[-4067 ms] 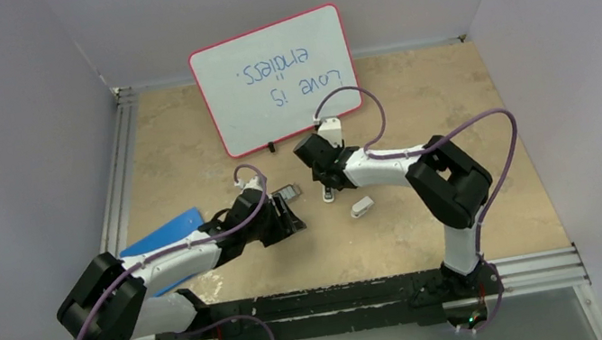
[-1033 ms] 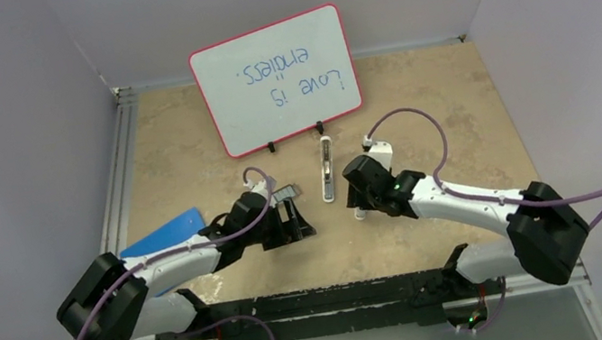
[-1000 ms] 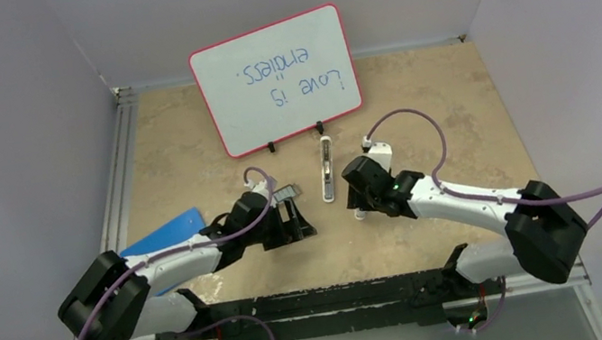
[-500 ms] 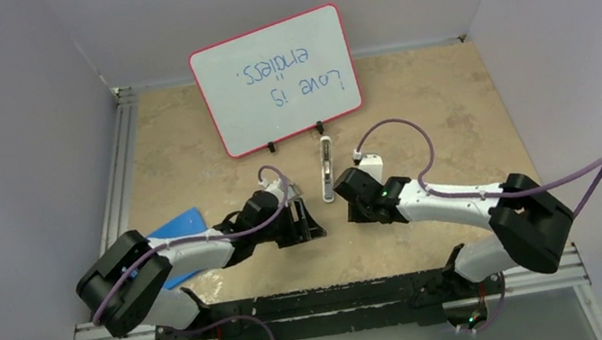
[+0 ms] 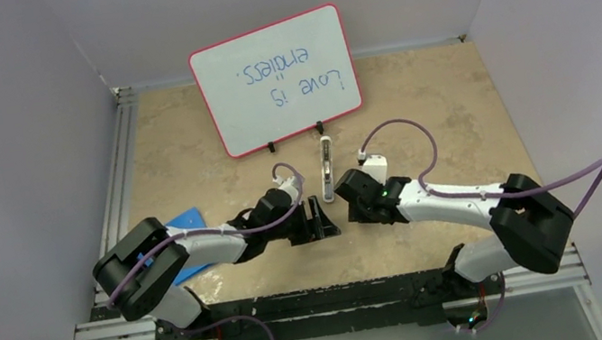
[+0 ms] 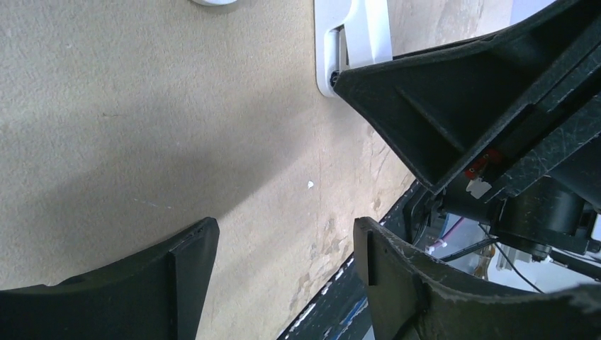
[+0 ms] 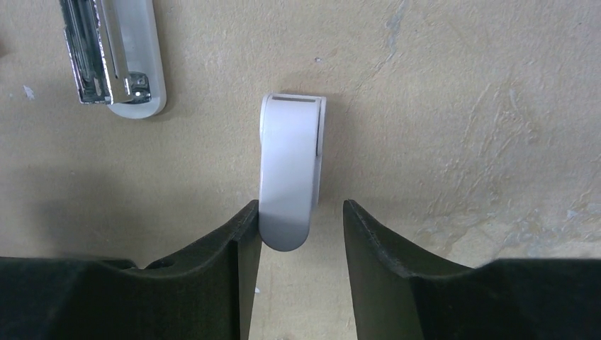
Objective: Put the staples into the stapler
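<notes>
Stapler [image 5: 328, 170] lies flat on the table [image 5: 452, 109], just short of the whiteboard [image 5: 274, 78] foot. Its long axis runs straight away from the arm bases. The near end, with the metal channel showing, sits just beyond both pincers: left gripper [image 6: 283, 227] on its left, right gripper [image 7: 299, 207] on its right. They look about equally near, can't call it.

In the right wrist view the stapler is ahead and off to the left, outside the jaws. The right gripper is part open, straddling a stubby white piece [image 7: 289, 170]. One finger touches its side and the other stands apart, so it's not clamped. The left gripper is wide open with only bare table between the fingers.

Staples not visible in any view, possibly under the left arm, can't confirm. A blue sheet [image 5: 187, 221] peeks out under that arm.

Versus a second ago, the left arm has swung right, so its gripper is now close to the right one. The right gripper has nudged left. Four seconds ago the right gripper was out by the whiteboard and the stubby piece lay uncovered.
</notes>
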